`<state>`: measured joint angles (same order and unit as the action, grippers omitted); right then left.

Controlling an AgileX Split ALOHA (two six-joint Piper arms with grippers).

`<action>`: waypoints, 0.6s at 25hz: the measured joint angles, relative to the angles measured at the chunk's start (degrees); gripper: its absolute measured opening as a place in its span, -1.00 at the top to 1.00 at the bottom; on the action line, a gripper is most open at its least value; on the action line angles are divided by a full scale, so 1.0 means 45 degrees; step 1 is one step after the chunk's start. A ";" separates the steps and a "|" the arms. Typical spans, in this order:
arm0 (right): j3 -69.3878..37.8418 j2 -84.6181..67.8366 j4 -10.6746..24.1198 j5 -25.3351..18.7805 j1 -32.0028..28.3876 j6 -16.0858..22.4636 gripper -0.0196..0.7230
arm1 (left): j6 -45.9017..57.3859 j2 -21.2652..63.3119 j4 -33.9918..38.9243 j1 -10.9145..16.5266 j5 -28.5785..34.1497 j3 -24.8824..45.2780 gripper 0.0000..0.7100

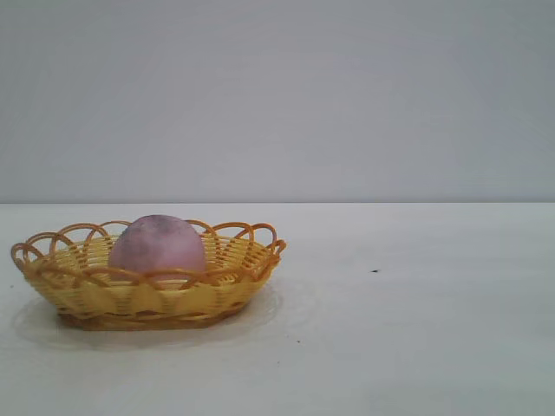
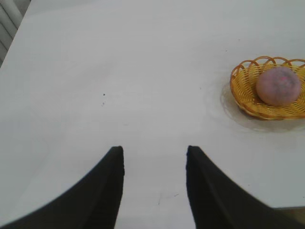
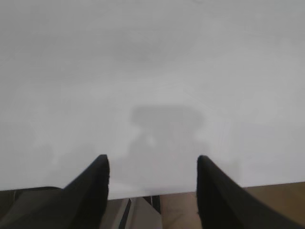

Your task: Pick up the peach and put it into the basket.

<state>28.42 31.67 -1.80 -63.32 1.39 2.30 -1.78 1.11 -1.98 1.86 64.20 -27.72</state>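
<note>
The pale pink-mauve peach (image 1: 158,243) lies inside the yellow-tan wicker basket (image 1: 95,295) at the left of the white table in the exterior view. Both also show in the left wrist view: the peach (image 2: 278,86) in the basket (image 2: 244,95), far from my left gripper (image 2: 155,150). My left gripper is open and empty above bare table. My right gripper (image 3: 152,160) is open and empty, held over the table's edge. Neither arm shows in the exterior view.
A small dark speck (image 1: 375,271) marks the table right of the basket. In the right wrist view the table's edge (image 3: 190,191) runs between the fingers, with floor beyond it.
</note>
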 joint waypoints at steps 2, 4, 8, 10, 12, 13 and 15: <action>0.0005 -0.0927 0.0000 0.0000 0.0000 -0.0028 -0.08 | 0.0000 0.0000 0.0000 0.0000 0.0000 0.0000 0.23; 0.0005 -0.1995 0.0000 0.0000 0.0000 -0.0075 -0.08 | 0.0000 0.0000 0.0000 0.0000 0.0000 0.0000 0.23; 0.0027 -0.4830 -0.0023 0.0157 0.0000 -0.0323 -0.08 | 0.0000 0.0000 0.0000 0.0000 0.0000 0.0000 0.23; 0.0051 -0.6271 -0.0049 0.0276 0.0000 -0.0349 -0.08 | 0.0000 0.0000 0.0000 0.0000 0.0000 0.0000 0.23; 0.0051 -0.7086 -0.0049 0.0368 0.0000 -0.0371 -0.08 | 0.0000 0.0000 0.0000 0.0000 0.0000 0.0000 0.23; 0.0101 -0.7221 -0.0049 0.0368 0.0000 -0.0370 -0.08 | 0.0000 0.0000 0.0000 0.0000 0.0000 0.0000 0.23; 0.0130 -0.7250 -0.0049 0.0272 0.0000 -0.0370 -0.08 | 0.0000 0.0000 0.0000 0.0000 0.0000 0.0000 0.23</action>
<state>29.01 -0.95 -2.02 -62.10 1.39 0.63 -1.78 1.11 -1.98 1.86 64.20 -27.72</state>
